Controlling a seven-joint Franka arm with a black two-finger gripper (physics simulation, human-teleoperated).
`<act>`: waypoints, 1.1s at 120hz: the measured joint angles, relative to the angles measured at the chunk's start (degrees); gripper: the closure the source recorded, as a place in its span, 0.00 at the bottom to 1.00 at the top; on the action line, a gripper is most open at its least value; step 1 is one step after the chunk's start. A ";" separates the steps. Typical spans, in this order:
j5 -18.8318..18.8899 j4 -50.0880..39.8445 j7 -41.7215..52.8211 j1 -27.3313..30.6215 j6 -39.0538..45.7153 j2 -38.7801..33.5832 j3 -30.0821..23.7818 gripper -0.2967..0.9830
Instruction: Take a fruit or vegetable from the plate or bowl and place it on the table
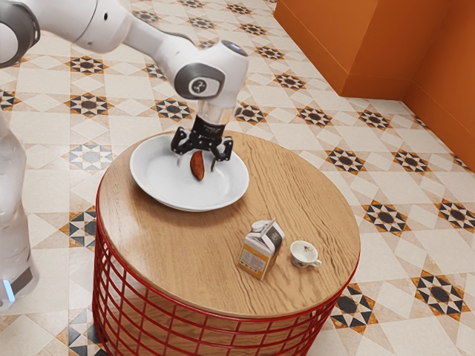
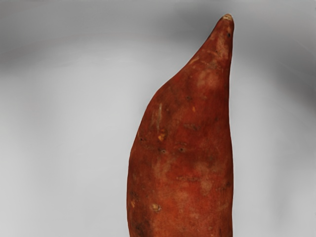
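Right now, you have a sweet potato (image 1: 197, 169) in the wide white bowl (image 1: 157, 180), and your gripper (image 1: 196, 165) is directly over it, pointing down. Look at the jaws: they stand apart, one on each side of the sweet potato, with gaps between them and its skin. The wrist view gives you its reddish-brown skin up close, with small pits, pale scars and a tapering end finished in a light tip. One flank bulges out while the other runs nearly straight, and the pale bowl lies behind.

Out past the rim, you're on the round wooden table (image 1: 304, 200), its grain plain to see, over a red wire frame (image 1: 174, 319). Toward the exterior view's right from the bowl, you've got a small drink carton (image 1: 256, 254), upright, in white, grey and yellow-orange. Just beside it sits a white teacup (image 1: 303, 254), also upright, its handle toward the exterior view's right. Beyond the table, you see the patterned tile floor (image 1: 343, 133) running up to an orange wall (image 1: 319, 44).
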 joint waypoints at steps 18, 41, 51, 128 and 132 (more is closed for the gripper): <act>0.00 -0.76 0.02 0.05 1.51 -0.09 0.05 0.23; 0.03 -1.51 0.05 0.06 3.45 -0.01 0.13 0.23; 0.03 -1.95 0.05 0.09 4.31 0.12 0.14 0.23; 0.07 -2.73 0.52 -0.05 6.88 0.55 0.16 0.49; 0.11 -2.73 0.55 0.03 6.84 0.57 0.16 0.51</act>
